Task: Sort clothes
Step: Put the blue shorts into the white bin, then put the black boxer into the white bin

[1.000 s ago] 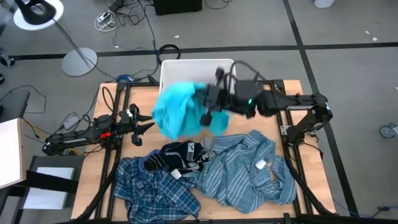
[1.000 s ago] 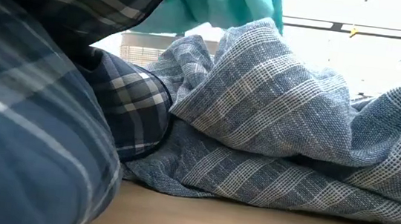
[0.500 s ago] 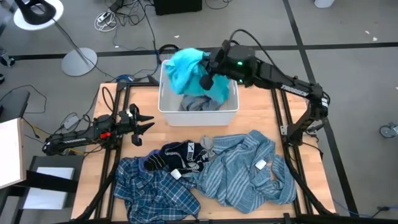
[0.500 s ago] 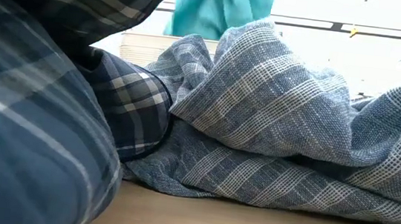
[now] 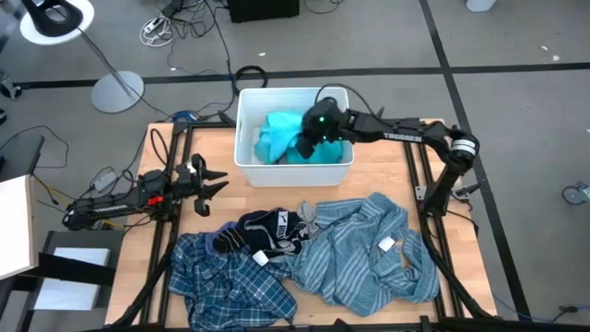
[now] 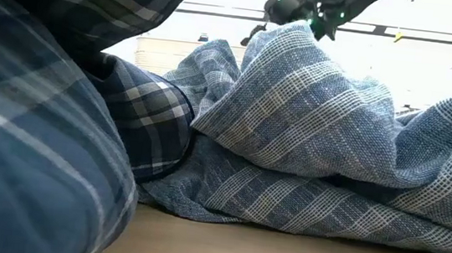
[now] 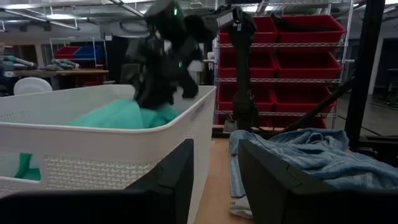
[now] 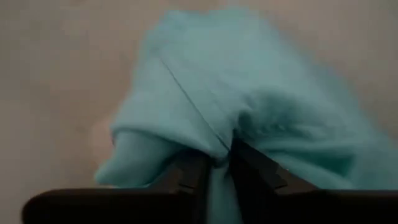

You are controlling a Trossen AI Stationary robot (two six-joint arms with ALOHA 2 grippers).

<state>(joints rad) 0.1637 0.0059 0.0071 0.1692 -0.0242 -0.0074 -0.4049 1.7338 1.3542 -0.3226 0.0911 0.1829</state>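
Observation:
The turquoise tee point(image 5: 281, 140) lies bunched in the white bin point(image 5: 246, 155) at the table's far edge. My right gripper point(image 5: 307, 141) is down in the bin, opening to release the tee point(image 8: 186, 93); the left wrist view shows it over the tee point(image 7: 121, 115). My left gripper point(image 5: 210, 179) waits open at the table's left, empty. The small black pieces point(image 5: 272, 231), the grey-blue striped shirt point(image 5: 364, 251) and the blue-white plaid shirt point(image 5: 230, 281) lie on the table's near half. My right gripper is letting go of a bunched fold of the turquoise tee point(image 8: 219, 148) between its two fingers point(image 8: 193, 174), coming from above and slanting down into the bin. One layer or several, I cannot tell. The rest of the tee lies slack in the bin.
The bin's wall point(image 7: 93, 165) stands just ahead of my left gripper. The striped shirt point(image 6: 318, 128) and plaid shirt point(image 6: 31, 140) fill the low view. Bare table shows between the bin and the clothes point(image 5: 369, 180).
My right gripper has carried the turquoise tee from above the table's middle toward the far edge, over the bin, then down into it. The tee, hanging clear before, now lies bunched in the bin. The gripper is now opening to release it.

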